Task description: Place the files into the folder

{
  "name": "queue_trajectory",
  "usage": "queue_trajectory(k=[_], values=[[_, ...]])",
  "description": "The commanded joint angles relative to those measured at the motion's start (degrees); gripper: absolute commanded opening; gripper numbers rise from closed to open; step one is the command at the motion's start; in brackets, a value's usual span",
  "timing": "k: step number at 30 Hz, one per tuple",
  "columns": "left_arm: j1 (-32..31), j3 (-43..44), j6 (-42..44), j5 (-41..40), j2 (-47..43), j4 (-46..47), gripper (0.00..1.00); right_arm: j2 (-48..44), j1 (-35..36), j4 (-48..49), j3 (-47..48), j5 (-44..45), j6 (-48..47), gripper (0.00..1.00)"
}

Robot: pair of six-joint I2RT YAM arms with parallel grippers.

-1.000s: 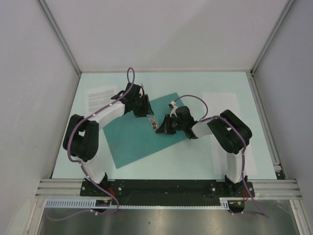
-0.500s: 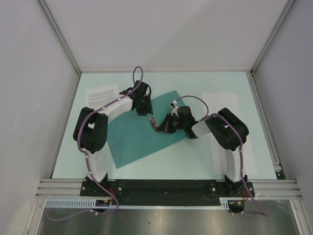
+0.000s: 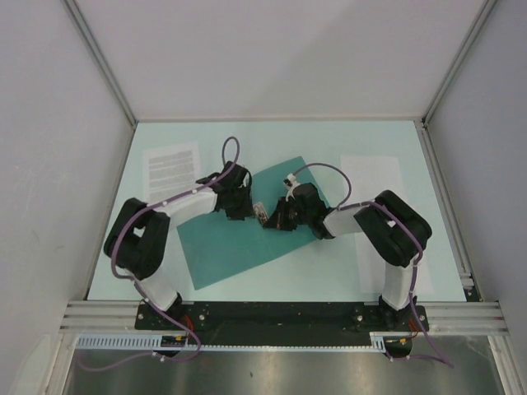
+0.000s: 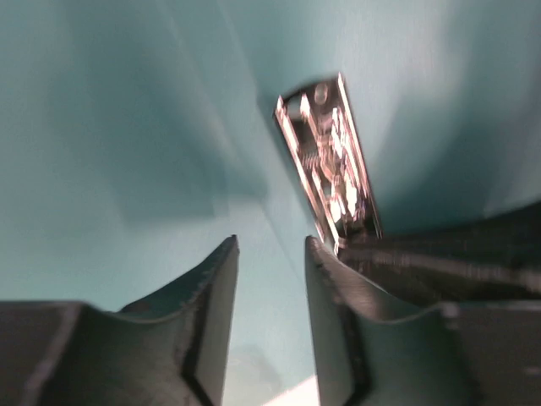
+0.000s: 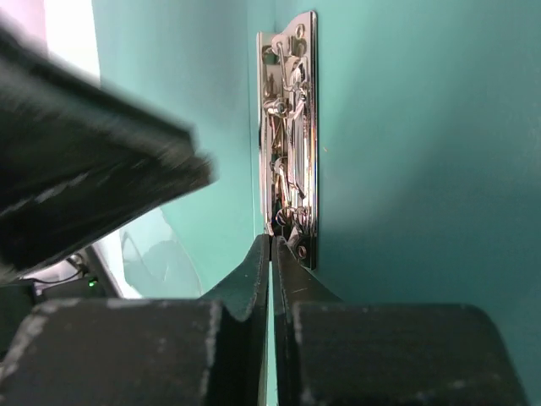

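Right gripper [image 5: 270, 254] (jaws shut, hold unclear) sits at the near end of the metal clip [image 5: 292, 127] on the folder [image 3: 222, 247], whose long axis runs straight ahead. Left gripper [image 4: 270, 262], half open and empty, flanks it. Beyond lie the printed sheet [image 3: 171, 167] far left and the blank sheet [image 3: 370, 177] far right — both outside.

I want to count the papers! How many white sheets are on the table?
2. The printed sheet lies far left; the nearly blank sheet lies right, partly under the right arm. More could hide under the folder.
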Motion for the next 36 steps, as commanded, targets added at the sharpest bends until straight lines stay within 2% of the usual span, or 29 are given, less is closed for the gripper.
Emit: queue_trajectory(k=[1, 4, 9, 13, 19, 21, 27, 30, 32, 34, 36], values=[[-0.2, -9.4, -4.9, 3.9, -10.9, 9.4, 0.38, -2.2, -1.3, -4.5, -0.5, 4.3, -4.3, 0.0], [-1.7, -13.3, -5.7, 5.8, -11.4, 13.8, 0.34, -2.5, -1.6, -5.8, -0.5, 5.6, -5.7, 0.0], [-3.5, -17.2, -7.8, 10.1, -5.3, 17.4, 0.33, -1.7, -1.3, -10.0, 0.3, 11.0, -9.2, 0.0], [-3.5, -21.7, -8.8, 8.4, -5.0, 18.3, 0.31, -1.2, 0.4, -14.3, 0.7, 17.4, -11.2, 0.0], [-3.6, -25.3, -9.1, 8.5, -4.4, 18.6, 0.31, 1.3, 2.7, -25.1, 5.3, 28.6, -9.1, 0.0], [-3.6, -26.7, -9.4, 8.8, -4.5, 19.2, 0.31, 4.5, 3.4, -29.9, 6.9, 29.4, -7.5, 0.0], [-3.6, -29.7, -8.6, 6.8, -6.0, 19.1, 0.31, 7.7, 3.8, -32.5, 7.8, 33.0, -3.5, 0.0], [-3.6, -31.1, -7.2, 7.8, -8.1, 20.3, 0.33, 6.7, 4.0, -31.8, 7.7, 31.2, -3.9, 0.0], [-3.6, -31.1, -6.0, 9.0, -11.8, 20.4, 0.41, 6.2, 4.2, -30.1, 7.4, 27.0, -4.1, 0.0], [-3.5, -28.7, -5.2, 10.8, -14.5, 18.9, 0.51, 5.6, 4.5, -27.7, 6.8, 24.1, -3.5, 0.0], [-2.4, -24.5, -5.5, 11.4, -17.6, 16.4, 0.56, 5.4, 4.5, -25.2, 6.6, 22.7, -3.0, 0.0]])
